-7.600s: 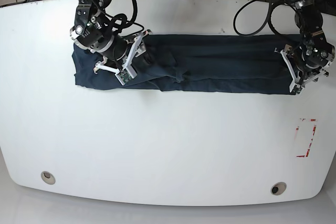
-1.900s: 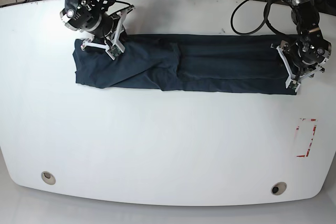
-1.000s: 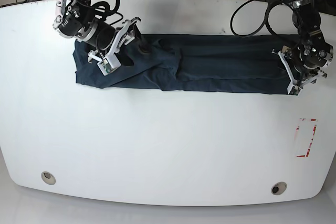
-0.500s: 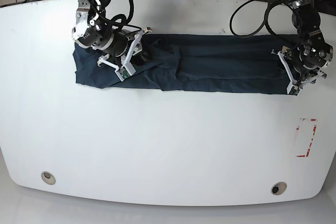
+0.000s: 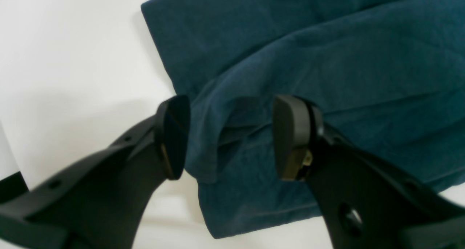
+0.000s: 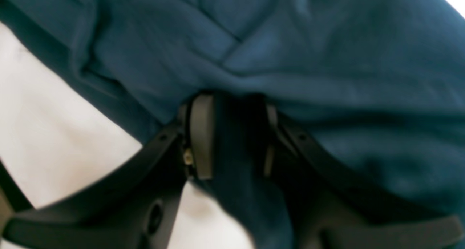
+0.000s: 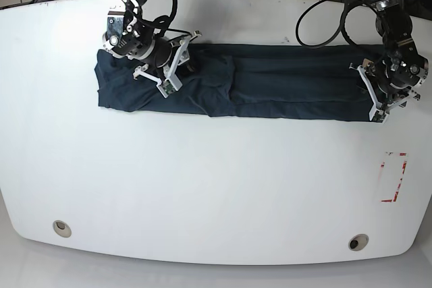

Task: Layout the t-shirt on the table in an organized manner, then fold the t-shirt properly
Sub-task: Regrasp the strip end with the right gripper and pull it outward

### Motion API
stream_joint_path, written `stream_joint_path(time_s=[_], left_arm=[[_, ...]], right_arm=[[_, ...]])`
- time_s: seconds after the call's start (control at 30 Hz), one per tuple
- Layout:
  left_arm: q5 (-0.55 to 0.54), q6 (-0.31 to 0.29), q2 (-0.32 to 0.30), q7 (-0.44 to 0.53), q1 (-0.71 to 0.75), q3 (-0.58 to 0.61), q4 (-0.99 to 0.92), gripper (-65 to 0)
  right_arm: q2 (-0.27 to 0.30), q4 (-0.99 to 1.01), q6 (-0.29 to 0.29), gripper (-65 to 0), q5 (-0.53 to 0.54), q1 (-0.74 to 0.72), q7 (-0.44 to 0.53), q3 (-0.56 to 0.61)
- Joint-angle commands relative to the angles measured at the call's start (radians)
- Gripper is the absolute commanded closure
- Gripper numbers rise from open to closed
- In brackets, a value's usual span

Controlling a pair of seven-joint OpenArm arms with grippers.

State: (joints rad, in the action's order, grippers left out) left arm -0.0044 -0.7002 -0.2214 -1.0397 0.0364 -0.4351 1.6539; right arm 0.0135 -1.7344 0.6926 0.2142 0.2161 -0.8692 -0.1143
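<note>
The shirt (image 7: 236, 89) is being kept as a long, narrow, dark blue band across the far part of the counter (image 7: 202, 193), well away from the red mark (image 7: 393, 177) near the counter's edge. Several lengthwise folds and creases are being shown along the band.

At one end of the shirt, the right gripper (image 7: 177, 71) is being pressed down into the cloth. In the right wrist view its jaws (image 6: 232, 140) are being held close together, with a raised ridge of shirt (image 6: 254, 78) being pinched between them.

At the opposite end of the shirt, the left gripper (image 7: 378, 96) is being held over the short edge. In the left wrist view its jaws (image 5: 232, 136) are being kept spread apart, straddling a small pucker at the corner of the shirt (image 5: 327, 60). The cloth between them is not being squeezed; one fingertip (image 5: 174, 132) is being held right at the shirt's border, above bare counter (image 5: 72, 60).
</note>
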Motion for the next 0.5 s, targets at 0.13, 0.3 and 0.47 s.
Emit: stream_joint_path(time_s=[0.13,0.3,0.47], left_arm=[[-0.006,0.002,-0.016,0.011,-0.014,-0.001,0.015,-33.9],[-0.006,0.002,-0.016,0.011,-0.014,-0.001,0.015,-33.9],[-0.006,0.002,-0.017,0.011,-0.014,-0.001,0.015,-33.9]], right_arm=[[0.004,-0.247,0.006,-17.1,0.014,-0.011,-0.117,-0.009],[0.01,-0.292,0.006,-17.1,0.011,-0.031,-0.157,-0.025],[0.053,-0.283,0.006,-17.0,0.014,-0.024,-0.161,-0.068]])
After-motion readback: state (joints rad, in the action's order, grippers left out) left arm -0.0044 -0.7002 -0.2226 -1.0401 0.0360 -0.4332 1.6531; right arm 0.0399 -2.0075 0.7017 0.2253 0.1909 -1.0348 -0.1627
